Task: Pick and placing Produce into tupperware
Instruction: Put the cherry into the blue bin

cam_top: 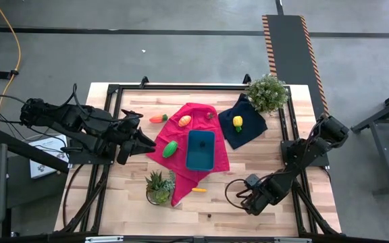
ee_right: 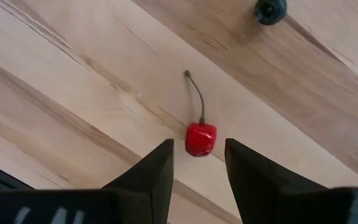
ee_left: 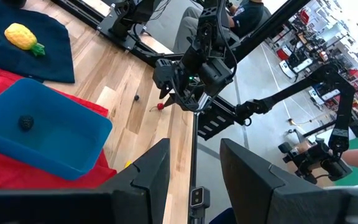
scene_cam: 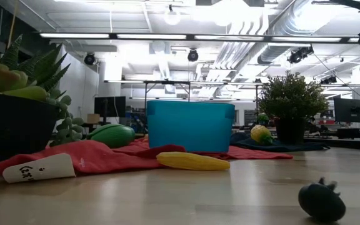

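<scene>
The teal tupperware stands on a red cloth at mid-table, a small dark berry inside it. On the cloth around it lie a green vegetable and an orange-red fruit. An orange carrot and a yellow corn cob rest on bare wood. A yellow pineapple lies on a navy cloth. A red cherry lies on the table. My right gripper points down above it, open, its fingers either side and clear of it. My left gripper hovers left of the tub, slightly open and holding nothing.
A potted plant stands at the far right, another near the front by the red cloth. A loose dark berry lies on the wood near the cherry. Bare wood spreads around my right gripper.
</scene>
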Tool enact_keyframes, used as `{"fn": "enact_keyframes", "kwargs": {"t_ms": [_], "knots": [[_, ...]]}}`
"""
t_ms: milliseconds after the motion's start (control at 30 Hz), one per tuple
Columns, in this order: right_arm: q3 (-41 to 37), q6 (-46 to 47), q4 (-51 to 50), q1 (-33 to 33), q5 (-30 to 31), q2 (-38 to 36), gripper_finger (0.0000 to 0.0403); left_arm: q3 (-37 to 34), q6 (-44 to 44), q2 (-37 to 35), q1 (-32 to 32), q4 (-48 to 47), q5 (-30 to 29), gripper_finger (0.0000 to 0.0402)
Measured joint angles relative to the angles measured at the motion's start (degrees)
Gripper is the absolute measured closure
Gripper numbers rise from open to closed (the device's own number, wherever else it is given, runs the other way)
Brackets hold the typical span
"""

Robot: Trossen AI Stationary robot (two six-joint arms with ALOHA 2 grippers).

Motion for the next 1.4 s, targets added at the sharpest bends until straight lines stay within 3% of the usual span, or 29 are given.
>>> {"fn": "enact_keyframes", "kwargs": {"t_ms": [1400], "knots": [[0.0, 0.0, 1.3, 0.2, 0.8, 1.4, 0.0268, 0.0, 0.0, 0.0, 0.0, -0.3, 0.0, 0.0273]]}}
